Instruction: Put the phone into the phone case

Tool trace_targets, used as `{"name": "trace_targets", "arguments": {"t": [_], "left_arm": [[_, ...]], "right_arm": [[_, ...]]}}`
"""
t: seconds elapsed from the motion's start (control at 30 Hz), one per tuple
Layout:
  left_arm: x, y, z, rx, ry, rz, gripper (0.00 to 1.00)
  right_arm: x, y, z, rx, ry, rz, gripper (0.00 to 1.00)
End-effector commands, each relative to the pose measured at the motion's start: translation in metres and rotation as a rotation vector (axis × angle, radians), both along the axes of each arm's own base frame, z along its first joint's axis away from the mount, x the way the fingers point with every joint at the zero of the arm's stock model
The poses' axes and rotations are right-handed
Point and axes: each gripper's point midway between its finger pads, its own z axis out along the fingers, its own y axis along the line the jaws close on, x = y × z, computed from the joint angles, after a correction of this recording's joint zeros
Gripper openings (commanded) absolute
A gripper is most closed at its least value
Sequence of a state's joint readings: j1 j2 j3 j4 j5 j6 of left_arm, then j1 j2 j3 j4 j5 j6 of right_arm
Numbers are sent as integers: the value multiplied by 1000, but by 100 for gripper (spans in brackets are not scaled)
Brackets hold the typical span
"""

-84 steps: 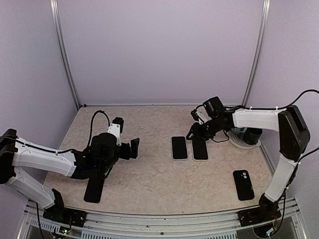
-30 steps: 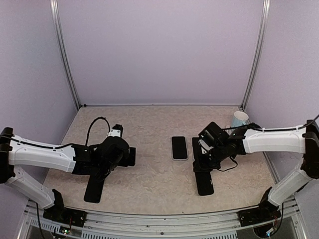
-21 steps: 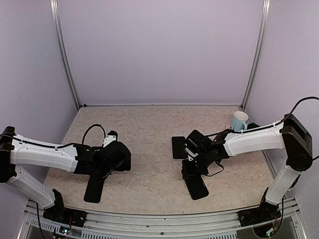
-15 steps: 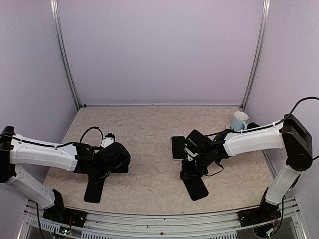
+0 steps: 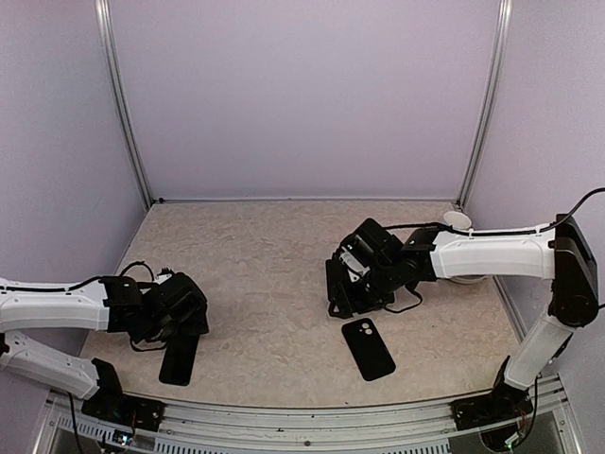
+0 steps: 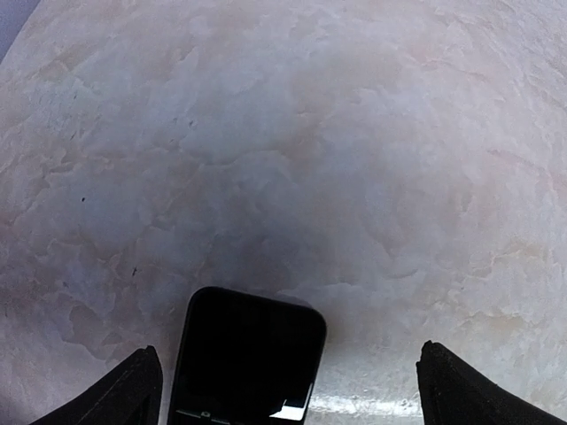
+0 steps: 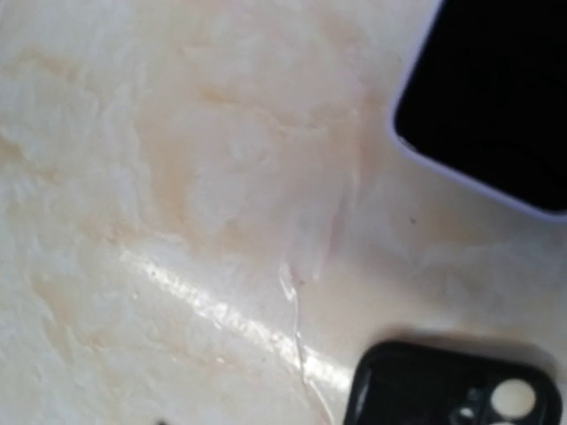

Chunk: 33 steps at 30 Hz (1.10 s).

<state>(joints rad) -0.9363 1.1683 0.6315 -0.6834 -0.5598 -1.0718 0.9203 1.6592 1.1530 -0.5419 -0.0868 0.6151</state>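
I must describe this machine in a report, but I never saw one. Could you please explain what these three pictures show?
These are two white-and-black robot arms bolted at the near edge of a beige marbled table. The wide picture comes from a fixed camera above and behind them: the left arm on the left, the right arm on the right. The other two come from a small camera on each wrist, looking down. The left claw is wide open; its fingers show at the lower corners, with a glossy black phone lying between them, not gripped. The right claw hangs by a black phone with a pale lilac rim; it is open, though I cannot tell how far or whether it is moving. A black phone case with a camera cut-out lies free on the table. I see nothing held.
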Motion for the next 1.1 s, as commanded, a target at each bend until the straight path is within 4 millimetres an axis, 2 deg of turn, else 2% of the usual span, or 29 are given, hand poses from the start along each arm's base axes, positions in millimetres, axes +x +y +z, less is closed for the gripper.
{"name": "trace_targets", "arguments": {"t": [0.0, 0.1, 0.23, 0.33, 0.4, 0.47, 0.53, 0.67, 0.77, 0.87, 1.0, 1.07], "left_arm": [[-14, 22, -16, -14, 77, 71, 99], [-18, 32, -28, 52, 136, 76, 99], [-28, 38, -47, 106, 213, 84, 99], [-29, 37, -49, 109, 228, 90, 99], [-32, 28, -54, 56, 258, 77, 99], [-44, 16, -66, -23, 319, 55, 99], [-56, 14, -76, -62, 367, 67, 99], [-66, 7, -83, -95, 410, 40, 99], [-70, -8, -80, -104, 420, -12, 99], [-77, -35, -72, -128, 426, -91, 99], [-90, -65, -72, -116, 474, -181, 96], [-89, -83, -66, -115, 460, -237, 96]], "right_arm": [[-5, -14, 2, -41, -38, 30, 64], [-5, -18, 1, -51, -48, 28, 72], [-5, -20, 0, -53, -56, 30, 92], [-6, -21, -3, -51, -54, 32, 96], [-8, -21, -4, -50, -48, 36, 99], [-8, -22, -4, -55, -49, 37, 99], [-8, -25, -2, -59, -58, 36, 99], [-9, -29, 4, -53, -77, 33, 99], [-9, -31, 4, -55, -82, 32, 99], [-9, -32, 2, -65, -82, 30, 99], [-10, -34, -2, -77, -71, 29, 99], [-10, -35, -2, -78, -72, 28, 99]]}}
